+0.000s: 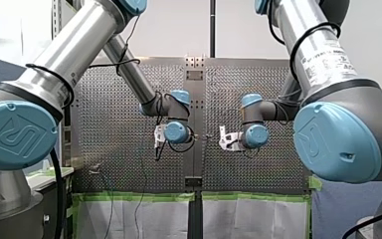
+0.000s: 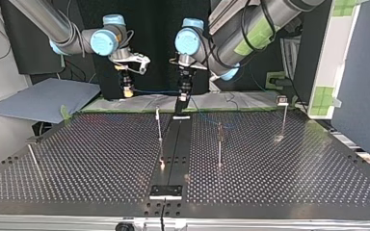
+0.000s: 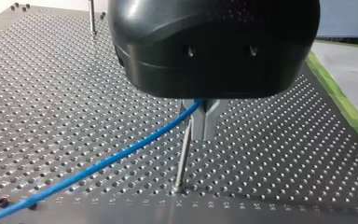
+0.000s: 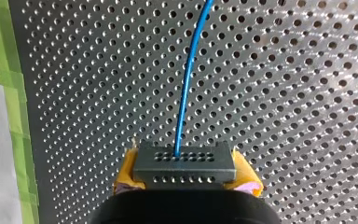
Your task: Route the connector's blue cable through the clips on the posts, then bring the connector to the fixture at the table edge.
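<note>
Right wrist view: my right gripper (image 4: 185,173) pinches the connector (image 4: 185,163), a flat black block with rows of small holes, between its yellow pads (image 4: 127,169). The smooth blue cable (image 4: 189,79) leaves it over the perforated metal table (image 4: 307,93).

Left wrist view: my left gripper (image 3: 199,119) has its metal fingers pressed onto the cable, beside a thin metal post (image 3: 183,158).

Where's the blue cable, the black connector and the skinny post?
blue cable (image 3: 121,154): left wrist view, middle of its visible length.
connector (image 4: 186,168): right wrist view, its dark face with the small holes.
post (image 3: 184,158): left wrist view, halfway up its thin shaft.
</note>
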`<state>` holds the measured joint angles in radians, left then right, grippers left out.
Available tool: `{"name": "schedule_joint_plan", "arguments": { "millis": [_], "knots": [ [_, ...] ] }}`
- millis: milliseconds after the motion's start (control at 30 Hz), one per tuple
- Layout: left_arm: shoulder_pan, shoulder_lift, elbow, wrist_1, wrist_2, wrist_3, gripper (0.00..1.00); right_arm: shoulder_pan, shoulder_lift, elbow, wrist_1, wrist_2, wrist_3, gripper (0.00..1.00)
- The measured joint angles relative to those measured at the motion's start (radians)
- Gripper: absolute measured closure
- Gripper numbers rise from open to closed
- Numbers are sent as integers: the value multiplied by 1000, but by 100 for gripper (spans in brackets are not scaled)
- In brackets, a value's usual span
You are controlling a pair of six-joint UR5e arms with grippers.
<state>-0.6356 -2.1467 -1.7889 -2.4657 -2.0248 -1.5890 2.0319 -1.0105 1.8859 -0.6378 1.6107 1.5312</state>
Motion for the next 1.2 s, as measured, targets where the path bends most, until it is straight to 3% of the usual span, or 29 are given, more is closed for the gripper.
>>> {"name": "schedule_joint_plan", "arguments": {
  "millis": [267, 733, 1200],
  "knots": [
    [0, -14, -1, 3, 4, -1, 100, -22, 10, -1, -51, -28, 2, 100],
    [4, -15, -1, 12, 14, -6, 100, -50, 18, 0, -140, -124, 10, 100],
    [0, -15, -1, 33, 32, -23, 100, -79, 23, 0, -158, -133, 11, 100]
  ]
}}
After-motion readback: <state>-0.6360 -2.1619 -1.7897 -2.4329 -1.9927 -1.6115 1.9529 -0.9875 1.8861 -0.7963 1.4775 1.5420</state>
